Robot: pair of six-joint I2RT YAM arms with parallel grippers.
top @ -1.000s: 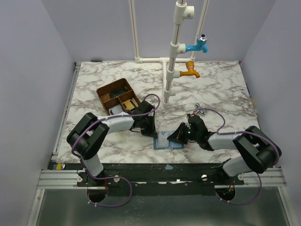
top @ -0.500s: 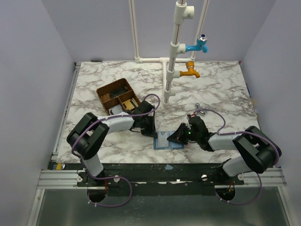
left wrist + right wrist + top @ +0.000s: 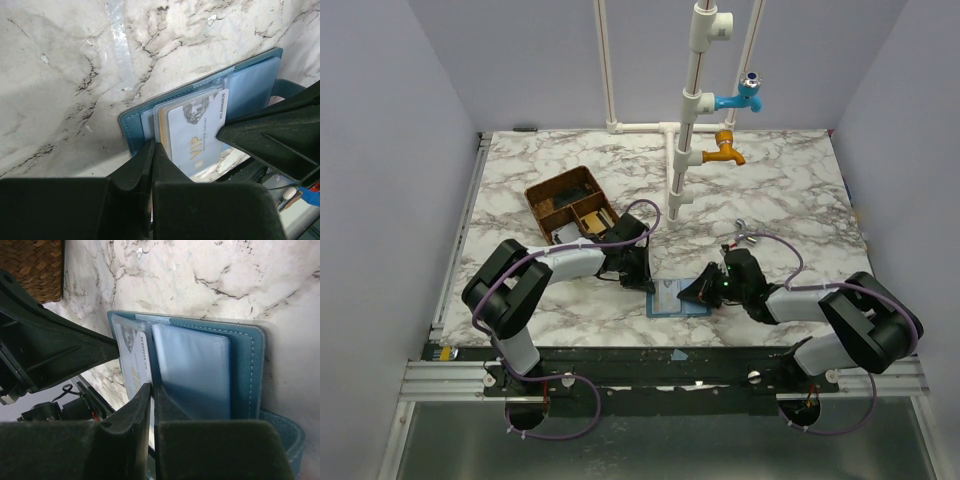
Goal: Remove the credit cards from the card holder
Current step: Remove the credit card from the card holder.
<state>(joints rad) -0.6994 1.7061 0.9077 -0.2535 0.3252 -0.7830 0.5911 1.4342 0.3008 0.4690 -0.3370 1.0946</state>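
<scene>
Top view, change: the right arm has shifted slightly toward the near table (image 3: 790, 190) edge, while the left arm and the card holder (image 3: 678, 299) have stayed where they were.
Top view, meaning: no card is seen lying outside the holder, so the extraction is judged not yet achieved.
Top view, place: the card holder lies open on the table, nearer the arm bases than the brown tray (image 3: 572, 203) and to its right.
Top view, arms: the left jaws are set between the tray and the holder; the right jaws are set on the holder's side away from the tray.
Left wrist, jaws: the left jaws are seen closed, their tips brought to the corner of the card holder (image 3: 131, 125).
Left wrist, look: the credit cards (image 3: 195, 130) are stacked in a clear pocket, the top one pale with "VIP" printed on it.
Right wrist, jaws: the right jaws are all but closed at the holder's middle; whether a card is pinched cannot be told.
Right wrist, look: the card holder (image 3: 245, 365) is blue with stitched edges; the credit cards (image 3: 132, 355) fill the half toward the tray (image 3: 30, 260), and the other pocket appears empty.
</scene>
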